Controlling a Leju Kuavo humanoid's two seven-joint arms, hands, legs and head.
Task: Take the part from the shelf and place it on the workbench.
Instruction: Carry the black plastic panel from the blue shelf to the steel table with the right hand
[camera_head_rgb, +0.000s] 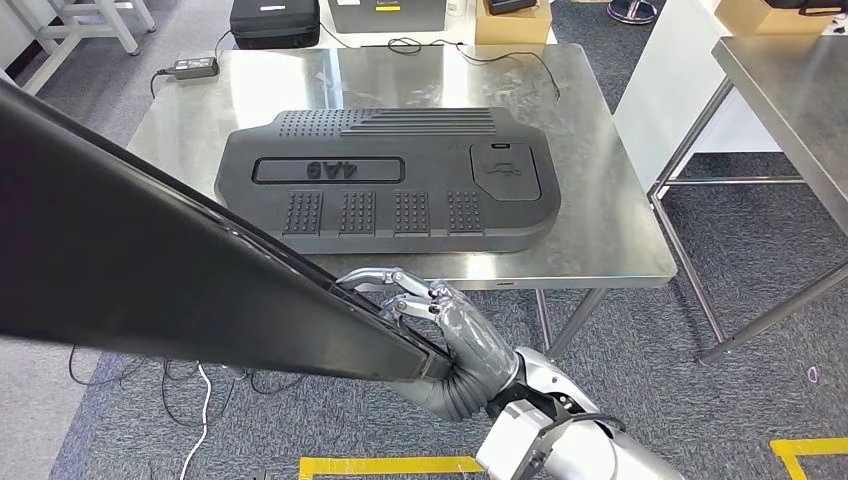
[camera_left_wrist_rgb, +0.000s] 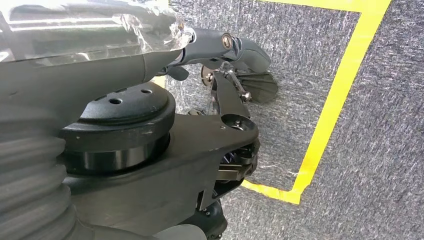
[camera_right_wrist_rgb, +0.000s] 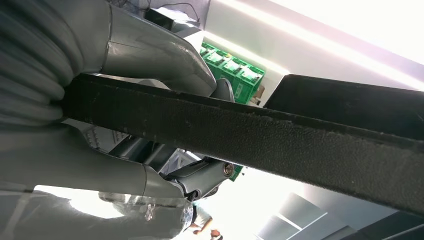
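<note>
A large flat black part (camera_head_rgb: 150, 250) slants across the left of the head view, close to the camera. My right hand (camera_head_rgb: 440, 315) grips its lower right edge, fingers at its far, upper side. In the right wrist view the part's rough black edge (camera_right_wrist_rgb: 250, 130) runs between the grey thumb (camera_right_wrist_rgb: 150, 55) and the fingers. The steel workbench (camera_head_rgb: 600, 200) stands just ahead, and a black ribbed cover marked 4A9 (camera_head_rgb: 385, 180) lies on it. My left hand (camera_left_wrist_rgb: 200, 45) hangs above the carpet, thumb and a dark finger stretched out with nothing between them.
A second steel table (camera_head_rgb: 790, 90) stands at the right, past a white cabinet (camera_head_rgb: 680, 80). Behind the workbench are a black case (camera_head_rgb: 275, 20) and a cardboard box (camera_head_rgb: 512, 20); a power adapter (camera_head_rgb: 195, 67) lies on its far left corner. Yellow tape (camera_left_wrist_rgb: 340, 90) marks the floor.
</note>
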